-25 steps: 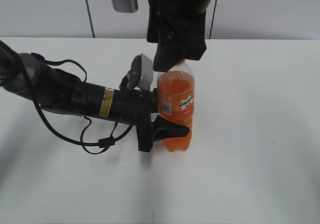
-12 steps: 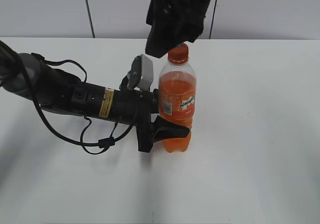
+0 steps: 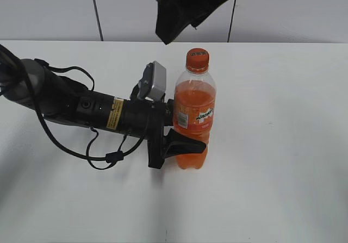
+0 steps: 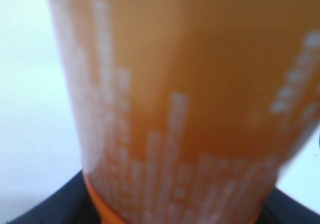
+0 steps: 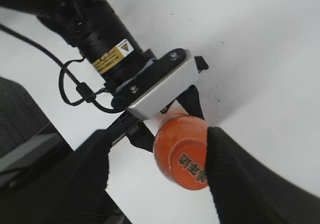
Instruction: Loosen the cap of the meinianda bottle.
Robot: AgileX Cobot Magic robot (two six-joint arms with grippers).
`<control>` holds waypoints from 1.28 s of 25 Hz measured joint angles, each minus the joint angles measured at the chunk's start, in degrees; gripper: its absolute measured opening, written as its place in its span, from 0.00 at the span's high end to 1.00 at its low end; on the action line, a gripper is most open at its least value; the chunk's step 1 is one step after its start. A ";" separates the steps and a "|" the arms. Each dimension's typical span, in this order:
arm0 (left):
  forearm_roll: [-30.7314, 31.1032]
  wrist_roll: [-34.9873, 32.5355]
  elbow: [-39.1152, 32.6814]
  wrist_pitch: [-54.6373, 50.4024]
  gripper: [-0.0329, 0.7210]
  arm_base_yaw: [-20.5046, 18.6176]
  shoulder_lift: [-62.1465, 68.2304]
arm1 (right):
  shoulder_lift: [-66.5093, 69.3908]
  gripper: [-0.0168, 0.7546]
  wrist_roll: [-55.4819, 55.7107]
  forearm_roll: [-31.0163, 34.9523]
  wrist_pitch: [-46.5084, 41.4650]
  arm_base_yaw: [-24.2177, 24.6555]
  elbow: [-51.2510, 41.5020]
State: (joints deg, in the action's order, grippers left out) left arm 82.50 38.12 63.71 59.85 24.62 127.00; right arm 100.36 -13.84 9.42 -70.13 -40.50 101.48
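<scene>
Meinianda bottle (image 3: 193,118) standing upright on the white table (image 3: 283,145), roughly mid-scene, orange drink still filling it up to the shoulder. Left gripper (image 3: 182,131) clamped around the lower body of the bottle, just under the label, one black finger (image 3: 185,139) wrapped across the front; nothing but blurry orange plastic filling the left wrist view, so definitely pressed right up against it. Right gripper (image 5: 157,166) hanging up above, off the bottle, fingers spread with nothing between them but air, and the cap (image 5: 182,156) visible down through the gap in the right wrist view. From the side, only a dark bulk at the top edge of the frame, well clear of the cap (image 3: 197,60). Cap sitting square on the neck, no visible gap or tilt, so no way to tell from looks alone whether loosened already or not. Best guess: either the twist is finished, or another bite at the cap is needed. If the latter, left to do: drop back down, close on the ribbed edge, turn. Bottle steady and held either way.
</scene>
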 joint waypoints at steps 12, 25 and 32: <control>0.25 0.00 0.00 0.13 0.43 0.00 0.05 | 0.00 0.38 25.23 -2.92 0.00 0.00 0.04; 0.25 0.00 0.00 0.17 0.43 0.00 0.11 | -1.40 0.38 35.45 -3.32 0.06 0.00 -2.22; 0.25 0.00 0.00 0.25 0.43 0.00 0.11 | -3.41 0.38 41.36 -6.50 -0.05 0.00 -5.16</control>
State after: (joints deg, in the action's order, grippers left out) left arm 82.75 38.12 63.71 60.10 24.62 127.10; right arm 96.94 27.52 2.92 -70.18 -40.50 96.32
